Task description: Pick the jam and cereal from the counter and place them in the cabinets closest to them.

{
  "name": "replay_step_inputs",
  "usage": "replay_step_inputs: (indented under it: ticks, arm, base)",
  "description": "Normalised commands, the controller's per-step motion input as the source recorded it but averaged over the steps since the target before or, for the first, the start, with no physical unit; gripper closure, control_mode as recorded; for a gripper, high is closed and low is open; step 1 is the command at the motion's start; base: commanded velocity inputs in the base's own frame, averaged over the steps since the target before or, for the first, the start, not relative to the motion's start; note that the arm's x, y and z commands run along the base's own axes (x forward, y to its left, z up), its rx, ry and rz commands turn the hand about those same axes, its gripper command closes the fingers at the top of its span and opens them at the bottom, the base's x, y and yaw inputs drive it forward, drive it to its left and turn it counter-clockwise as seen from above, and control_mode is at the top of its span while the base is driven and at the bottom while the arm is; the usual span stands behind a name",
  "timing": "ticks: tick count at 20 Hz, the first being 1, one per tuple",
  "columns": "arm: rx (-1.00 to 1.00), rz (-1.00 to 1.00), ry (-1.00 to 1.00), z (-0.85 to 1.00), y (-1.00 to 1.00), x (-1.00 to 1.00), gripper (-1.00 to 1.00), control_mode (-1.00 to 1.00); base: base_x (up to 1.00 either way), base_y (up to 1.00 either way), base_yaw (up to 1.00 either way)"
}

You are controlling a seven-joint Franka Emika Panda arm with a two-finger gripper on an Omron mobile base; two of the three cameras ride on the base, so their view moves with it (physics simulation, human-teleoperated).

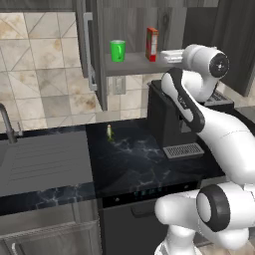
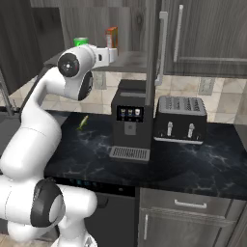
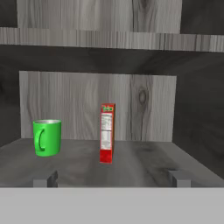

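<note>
While jaws gape empty, cereal (image 3: 107, 132) upright on cabinet shelf (image 3: 144, 164), beyond gripper (image 3: 111, 178)

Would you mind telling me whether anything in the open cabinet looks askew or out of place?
Nothing stands out. The flat red cardboard cereal box stands upright on the grey wood-grain cabinet shelf, apart from the bright green cup, which is upright too. The open claw holds nothing.
</note>
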Motion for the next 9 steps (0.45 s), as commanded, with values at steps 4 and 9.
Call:
replay_step_inputs:
  ticks: [4,9]
  arm:
    - [-0.08,0.06,-0.07,-0.28,0.0,-1.0,-1.0,-1.0]
    - [-0.06,0.03,-0.13,-0.22,0.0,-1.0,-1.0,-1.0]
  base:
    - [0.0,0.0,0.0]
    - [0.0,0.0,0.0]
